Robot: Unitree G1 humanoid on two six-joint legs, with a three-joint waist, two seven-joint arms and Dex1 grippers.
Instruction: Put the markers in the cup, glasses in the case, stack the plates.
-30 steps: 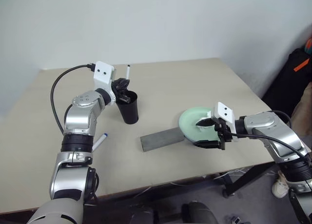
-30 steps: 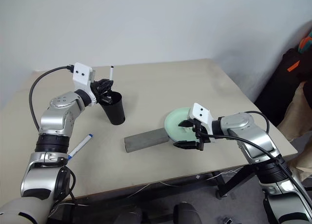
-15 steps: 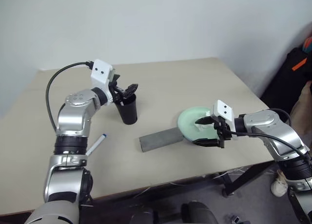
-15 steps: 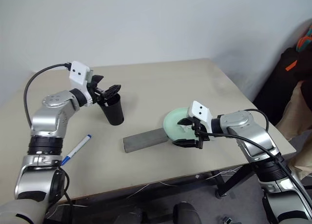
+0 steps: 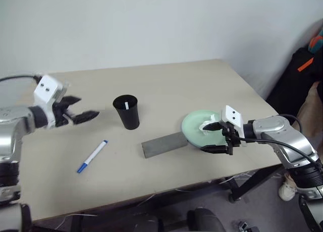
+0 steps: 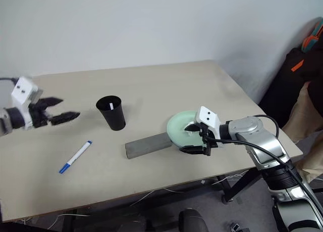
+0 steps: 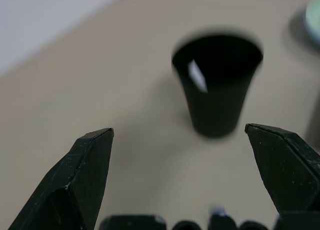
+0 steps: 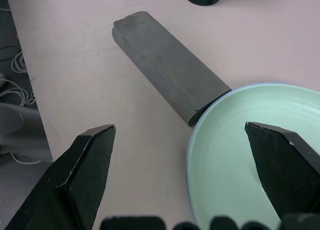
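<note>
Nearest me on the bench (image 5: pixel 166 176), the blue-capped marker (image 5: pixel 92 156) lies flat and untouched, well apart from everything else. Beyond it the closed grey case (image 5: pixel 164 144) rests with one end tucked just under the rim of the mint green plate (image 5: pixel 194 125). In my right wrist view a light blue edge peeks out beneath the green, so I judge the plates stacked. My right gripper (image 5: pixel 214 137) hangs over that plate, jaws spread wide and empty, unchanged from a second ago. A bit of white sits beside it on the plate; I cannot tell what it is.

The change is on my left. A second ago my left gripper (image 5: pixel 83 116) was at the cup (image 5: pixel 126 111), pinching the dark-tipped marker over its mouth. Now that marker (image 5: pixel 125 105) stands inside the cup, its white end just showing at the rim, and my left arm has swung out clear to my left, jaws spread wide and empty.

So one marker is in. I judge the blue-capped one is my next pick. The glasses I cannot see; the case being shut suggests they may be inside.
</note>
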